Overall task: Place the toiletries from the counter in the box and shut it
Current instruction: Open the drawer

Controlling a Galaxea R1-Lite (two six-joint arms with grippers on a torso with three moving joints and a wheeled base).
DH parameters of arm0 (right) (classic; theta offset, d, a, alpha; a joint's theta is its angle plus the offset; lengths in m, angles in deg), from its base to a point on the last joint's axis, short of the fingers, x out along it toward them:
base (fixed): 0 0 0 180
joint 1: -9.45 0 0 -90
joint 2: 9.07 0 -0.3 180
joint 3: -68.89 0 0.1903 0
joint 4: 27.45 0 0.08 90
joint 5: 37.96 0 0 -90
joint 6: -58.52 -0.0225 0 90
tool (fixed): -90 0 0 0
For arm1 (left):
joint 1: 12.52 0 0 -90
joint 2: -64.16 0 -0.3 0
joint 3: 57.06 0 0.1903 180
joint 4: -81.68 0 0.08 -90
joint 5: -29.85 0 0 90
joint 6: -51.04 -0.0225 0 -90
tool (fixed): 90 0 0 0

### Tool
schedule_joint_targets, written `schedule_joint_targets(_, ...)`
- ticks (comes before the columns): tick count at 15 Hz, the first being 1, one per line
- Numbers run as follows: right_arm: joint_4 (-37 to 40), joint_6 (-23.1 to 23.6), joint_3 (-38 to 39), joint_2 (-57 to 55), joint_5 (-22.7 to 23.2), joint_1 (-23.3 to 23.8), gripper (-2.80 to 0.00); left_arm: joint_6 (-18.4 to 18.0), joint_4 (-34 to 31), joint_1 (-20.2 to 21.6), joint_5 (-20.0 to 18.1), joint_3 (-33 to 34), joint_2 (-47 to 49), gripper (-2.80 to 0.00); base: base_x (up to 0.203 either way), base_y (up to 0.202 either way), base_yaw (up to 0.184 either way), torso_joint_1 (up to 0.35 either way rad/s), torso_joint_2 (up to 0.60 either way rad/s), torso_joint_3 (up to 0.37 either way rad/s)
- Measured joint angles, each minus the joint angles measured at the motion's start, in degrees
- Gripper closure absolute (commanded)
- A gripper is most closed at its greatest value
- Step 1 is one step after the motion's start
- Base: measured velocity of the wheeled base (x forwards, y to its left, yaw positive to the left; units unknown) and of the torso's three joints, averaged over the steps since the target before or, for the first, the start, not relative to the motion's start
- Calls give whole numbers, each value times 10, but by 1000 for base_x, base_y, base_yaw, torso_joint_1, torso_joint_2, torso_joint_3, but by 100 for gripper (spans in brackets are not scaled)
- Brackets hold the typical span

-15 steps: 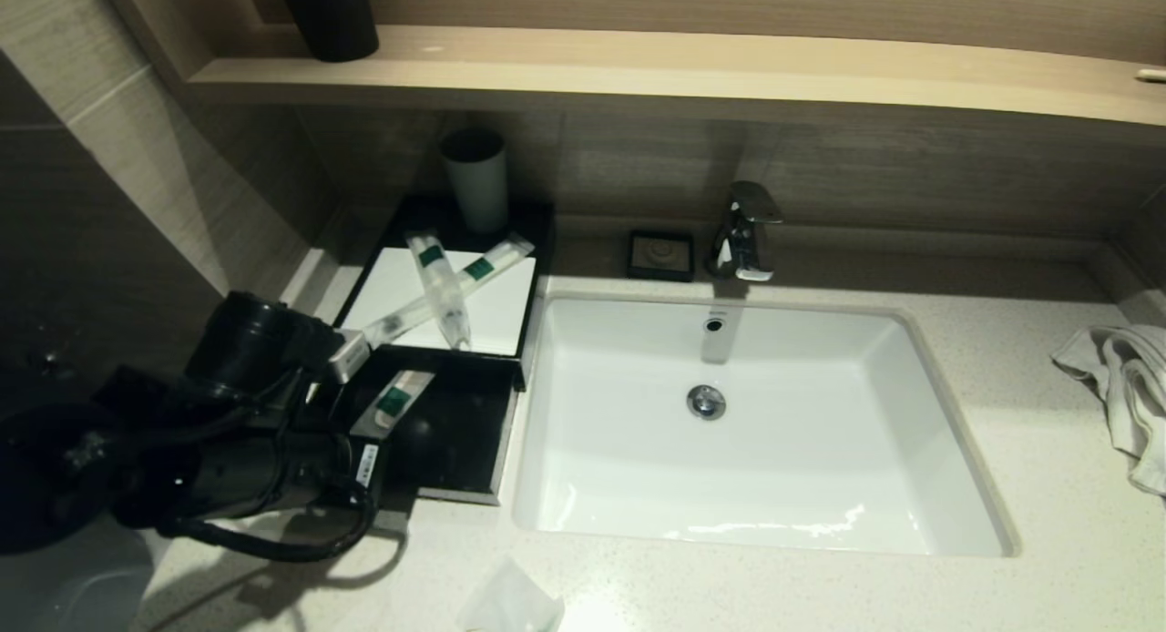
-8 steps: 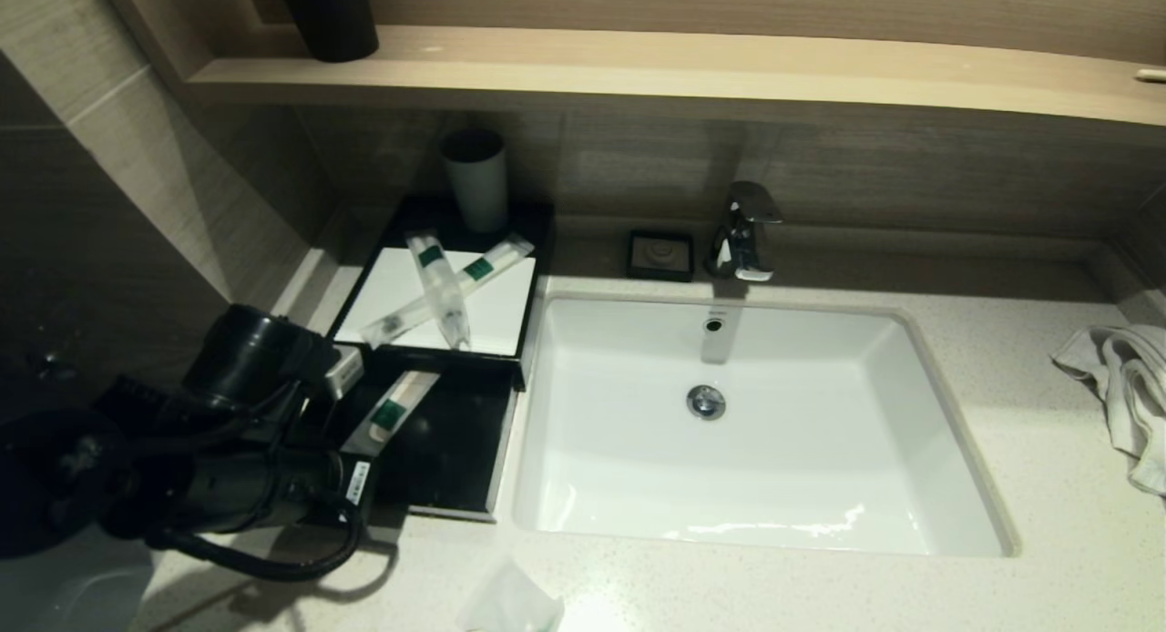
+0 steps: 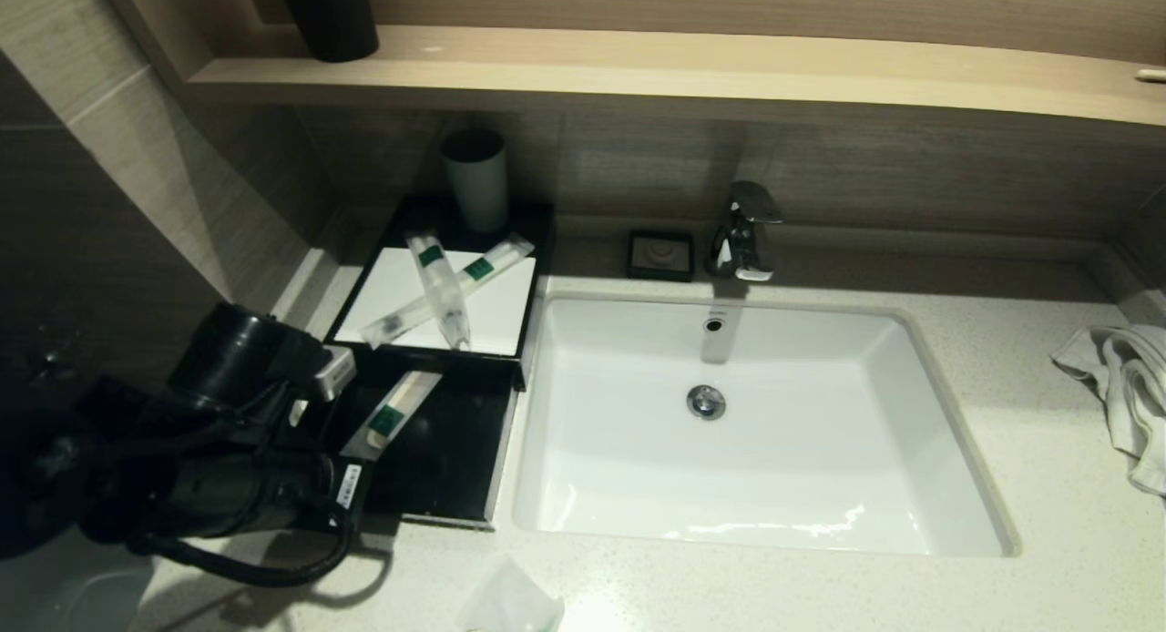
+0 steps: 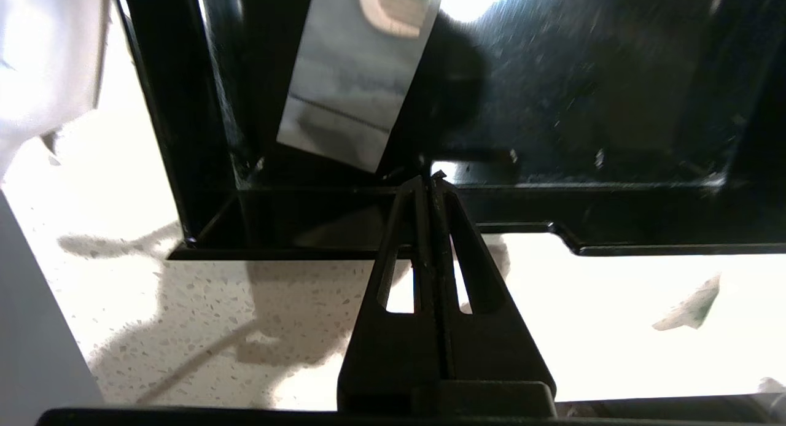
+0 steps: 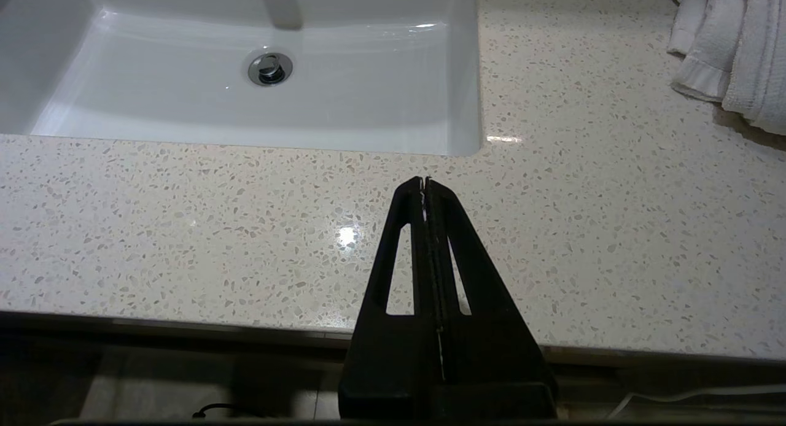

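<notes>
A: Where is the left gripper (image 4: 430,179)?

B: Its two fingers are pressed together with nothing between them. The tips are at the front wall of the drawer (image 4: 344,202), which stands pulled out of the black box (image 3: 537,249).

A: What lies inside the drawer?

B: One short packet (image 3: 393,412) with a green label, at the left side of the drawer floor, slanted. From the wrist view its lower end (image 4: 350,100) is just beyond the fingertips.

A: And the other toiletries?

B: Two long tubes (image 3: 441,289) lie crossed on the white top panel (image 3: 496,318) of the box. Another soft packet (image 3: 510,600) is on the counter (image 3: 729,586), in front of the sink (image 3: 920,486), near the front edge.

A: The right gripper (image 5: 425,182)?

B: Also closed and empty. It hangs over the front edge of the counter, with the sink ahead of it.

A: Anything else?

B: A grey cup (image 3: 475,179) stands at the back of the box, a small black dish (image 3: 661,254) and the faucet (image 3: 745,229) are behind the sink, and a white towel (image 3: 1122,386) is at the far right.
</notes>
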Motion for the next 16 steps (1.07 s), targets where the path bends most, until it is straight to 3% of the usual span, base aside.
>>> schedule_joint_targets(8,0,0,0,0,0,0,0,9,20,16,-1,-22,-38,0,0,0,0,0,0,0)
schedule_joint_targets(16,0,-1,0,0,0,0,0,-33,33,104,-2,-109,-28,0,0,0,0,0,0,0)
